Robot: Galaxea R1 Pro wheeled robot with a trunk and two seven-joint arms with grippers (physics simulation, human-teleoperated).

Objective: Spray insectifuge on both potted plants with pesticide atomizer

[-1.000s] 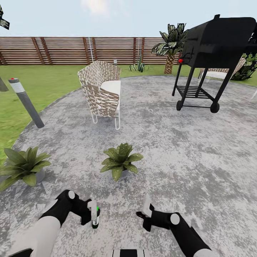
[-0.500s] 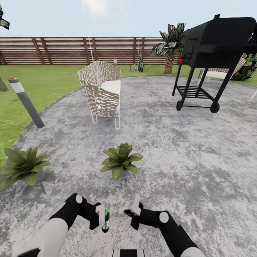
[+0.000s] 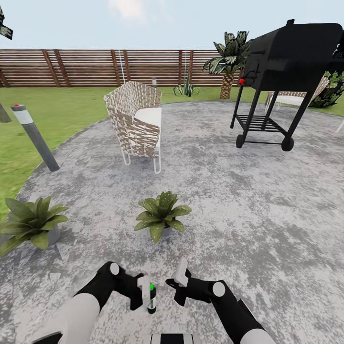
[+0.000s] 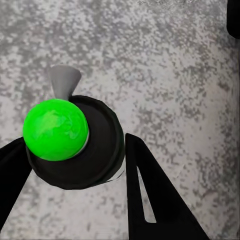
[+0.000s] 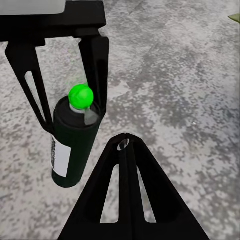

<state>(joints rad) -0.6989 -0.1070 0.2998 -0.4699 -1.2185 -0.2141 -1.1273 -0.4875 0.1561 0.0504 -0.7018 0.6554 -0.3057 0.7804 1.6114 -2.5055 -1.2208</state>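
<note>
head view: the left gripper (image 3: 147, 294) holds the spray bottle (image 3: 151, 301) at 6 o'clock, over the patio (image 3: 248, 205). 2 plants (image 3: 161, 214) (image 3: 31, 222) sit at 7 and 9 o'clock.

left wrist view: fingers (image 4: 150, 195) squeeze the bottle (image 4: 80, 150), green ball on top.

right wrist view: the right gripper (image 5: 125, 145) is pressed closed, empty, near the bottle (image 5: 75, 145).
</note>
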